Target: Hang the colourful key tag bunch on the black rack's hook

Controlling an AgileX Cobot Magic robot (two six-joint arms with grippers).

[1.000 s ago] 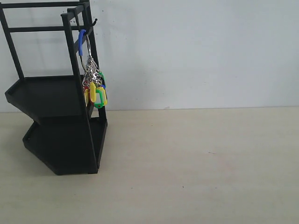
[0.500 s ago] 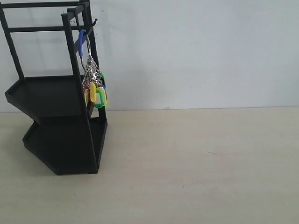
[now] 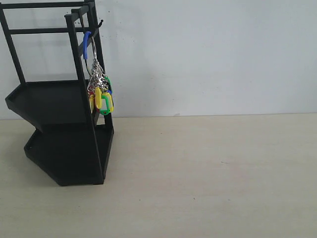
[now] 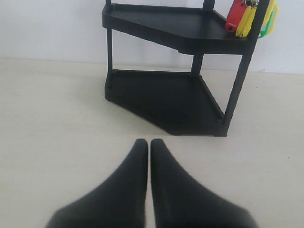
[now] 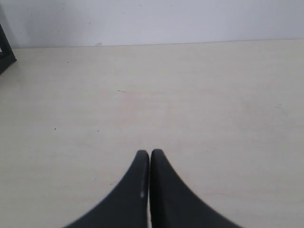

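Note:
The colourful key tag bunch [image 3: 100, 94] hangs by its blue loop [image 3: 86, 43] from the hook [image 3: 92, 37] at the top of the black rack [image 3: 59, 129], on the left of the exterior view. Its red, yellow and green tags [image 4: 249, 18] dangle beside the rack's upper tray [image 4: 161, 26] in the left wrist view. My left gripper [image 4: 149, 142] is shut and empty over the table in front of the rack. My right gripper [image 5: 149, 153] is shut and empty above bare table. Neither arm shows in the exterior view.
The pale wooden table [image 3: 213, 173] stretches to the right of the rack. A white wall [image 3: 208, 54] stands behind it. A short upturned black prong [image 3: 100, 22] juts from the rack's top. One corner of the rack [image 5: 5, 50] shows in the right wrist view.

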